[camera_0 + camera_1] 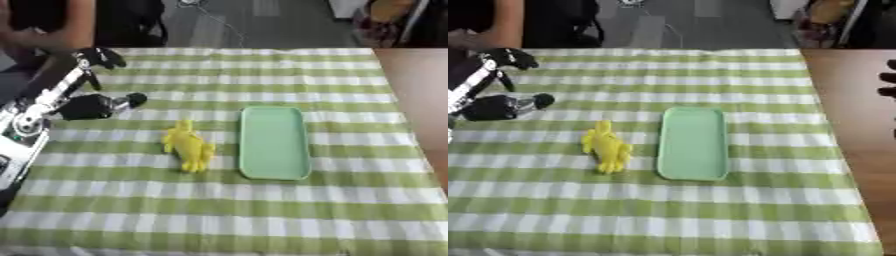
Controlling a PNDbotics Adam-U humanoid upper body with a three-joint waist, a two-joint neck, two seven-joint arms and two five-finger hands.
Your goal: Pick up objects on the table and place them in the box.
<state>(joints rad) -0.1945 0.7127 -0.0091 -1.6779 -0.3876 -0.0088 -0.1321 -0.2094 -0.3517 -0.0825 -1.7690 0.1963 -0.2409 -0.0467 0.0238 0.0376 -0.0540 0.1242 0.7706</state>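
Open checked surface is lying all round the yellow toy, with only the green tray sitting just beside it on its right and the left robot hand hovering well apart at upper left.

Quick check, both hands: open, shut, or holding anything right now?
Left hand: over the table's left edge, holding nothing; its fingers are open.
Right hand: only dark fingertips at the right edge; cannot be told.
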